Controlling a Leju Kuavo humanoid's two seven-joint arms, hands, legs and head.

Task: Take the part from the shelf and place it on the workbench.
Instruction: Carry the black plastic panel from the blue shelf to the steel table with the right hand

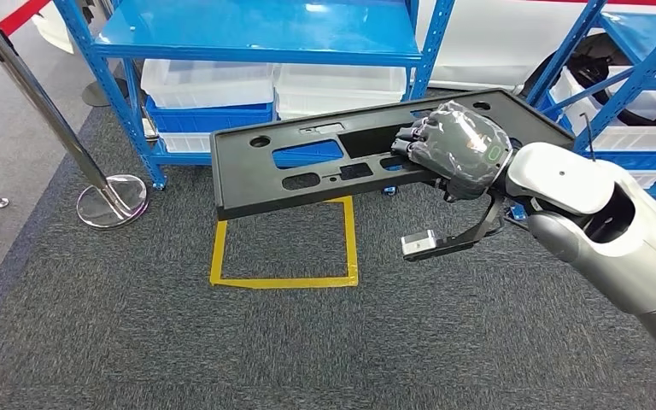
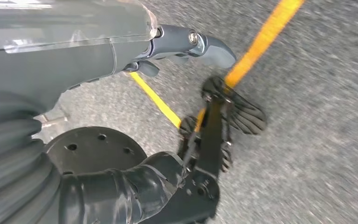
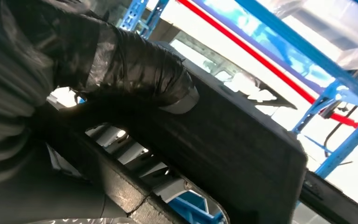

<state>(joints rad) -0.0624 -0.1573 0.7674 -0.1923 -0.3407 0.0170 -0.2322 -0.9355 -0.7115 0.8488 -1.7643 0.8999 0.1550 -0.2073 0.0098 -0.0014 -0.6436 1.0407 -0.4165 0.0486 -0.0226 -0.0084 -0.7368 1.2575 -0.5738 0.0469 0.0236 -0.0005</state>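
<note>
A: From the head view, where is the part?

B: The black part (image 1: 325, 162) is off the blue shelf (image 1: 256, 38), carried in the air above the carpet (image 1: 222, 342). The right hand (image 1: 457, 149) grips it near its right end, fingers curled through a slot. Its long axis runs left-right, pointing away to the left of the hand.

A: Left wrist view?

B: The left hand (image 2: 182, 46) hangs above the floor and holds nothing; spread or curled, I cannot tell.

A: Right wrist view?

B: The hand's fingers (image 3: 135, 70) wrap over the part's edge (image 3: 242, 154). No counter in sight; I judge a turn comes next.
</note>
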